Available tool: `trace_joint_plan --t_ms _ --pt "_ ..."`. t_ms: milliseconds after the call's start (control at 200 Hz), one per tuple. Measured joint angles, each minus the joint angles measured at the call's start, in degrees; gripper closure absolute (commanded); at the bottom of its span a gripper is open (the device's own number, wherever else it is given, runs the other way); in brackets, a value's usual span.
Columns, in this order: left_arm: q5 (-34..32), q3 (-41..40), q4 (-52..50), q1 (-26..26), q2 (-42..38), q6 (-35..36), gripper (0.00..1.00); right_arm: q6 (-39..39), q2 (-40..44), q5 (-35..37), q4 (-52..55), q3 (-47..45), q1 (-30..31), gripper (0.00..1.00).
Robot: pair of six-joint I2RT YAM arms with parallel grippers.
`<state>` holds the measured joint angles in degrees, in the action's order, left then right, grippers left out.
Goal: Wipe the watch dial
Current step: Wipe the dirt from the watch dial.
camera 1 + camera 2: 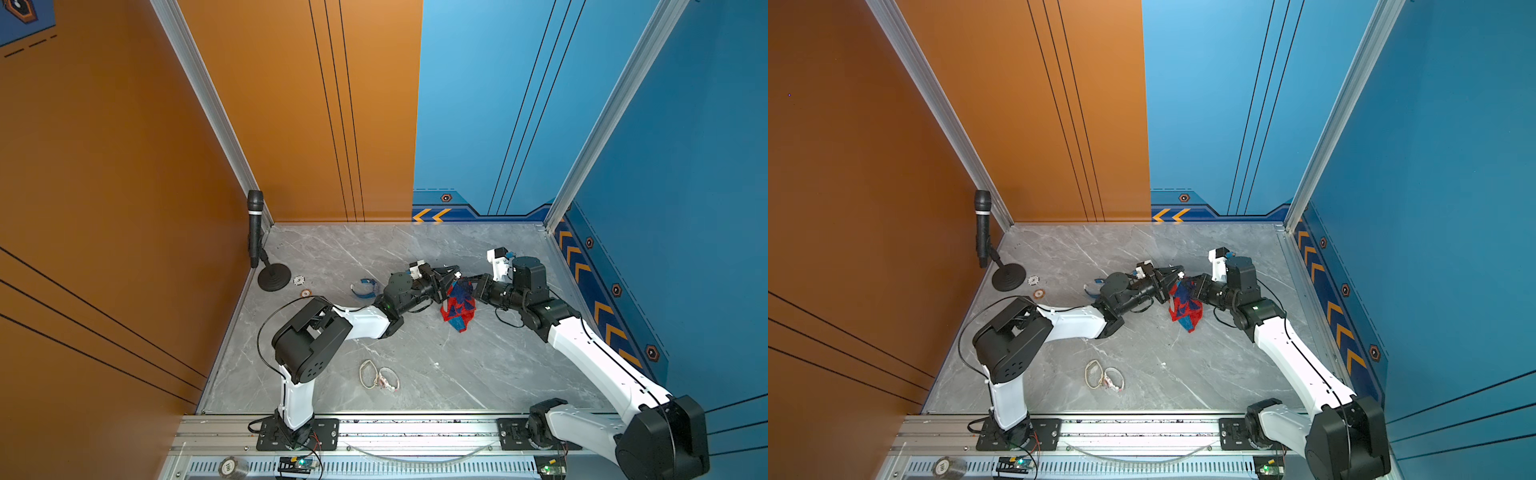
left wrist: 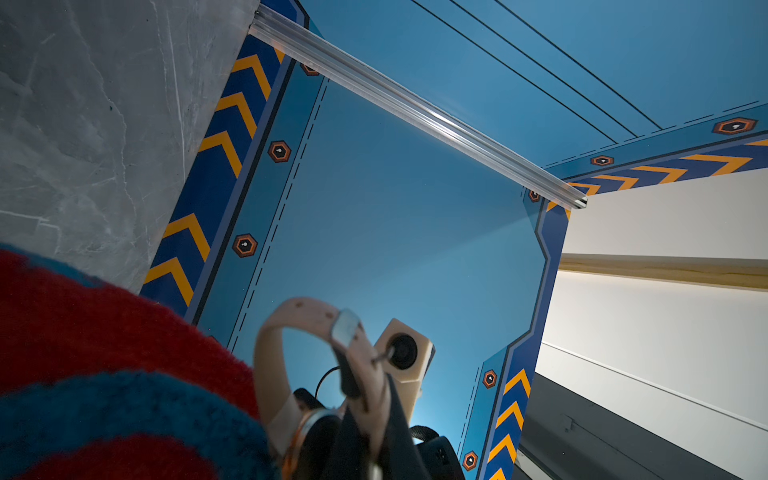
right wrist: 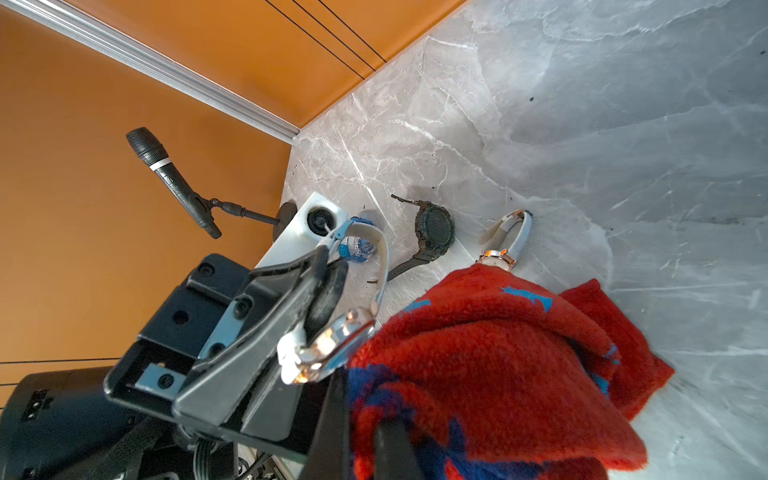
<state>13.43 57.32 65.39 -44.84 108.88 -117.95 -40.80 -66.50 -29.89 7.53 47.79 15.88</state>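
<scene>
Cloth (image 3: 478, 353) pinched in right fingers (image 3: 392, 453), probably touching the watch (image 3: 324, 353) dial; left fingers (image 3: 328, 291) clamp the strap, bracing it.

Red cloth (image 3: 478, 353) w/ blue patches; watch (image 3: 328, 349) pale strap, rose-gold case; grey marble table (image 1: 415, 249).

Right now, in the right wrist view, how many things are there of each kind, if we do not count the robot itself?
Watches: 4 (held watch, blue watch, black watch, white watch)
Cloths: 1 (red and blue cloth)
Microphones: 1 (microphone on its stand)
Total: 6
</scene>
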Motion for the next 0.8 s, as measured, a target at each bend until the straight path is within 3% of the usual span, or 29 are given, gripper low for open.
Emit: trace_joint_plan --t_ms 436,801 --pt "0.0 0.0 0.8 -0.3 0.0 0.0 1.0 -1.1 -1.0 -1.5 -1.2 0.0 -0.5 1.0" --pt "-0.8 0.5 2.2 -0.3 1.4 -0.1 1.0 -3.6 8.1 -4.0 -2.4 0.2 -1.0 1.0"
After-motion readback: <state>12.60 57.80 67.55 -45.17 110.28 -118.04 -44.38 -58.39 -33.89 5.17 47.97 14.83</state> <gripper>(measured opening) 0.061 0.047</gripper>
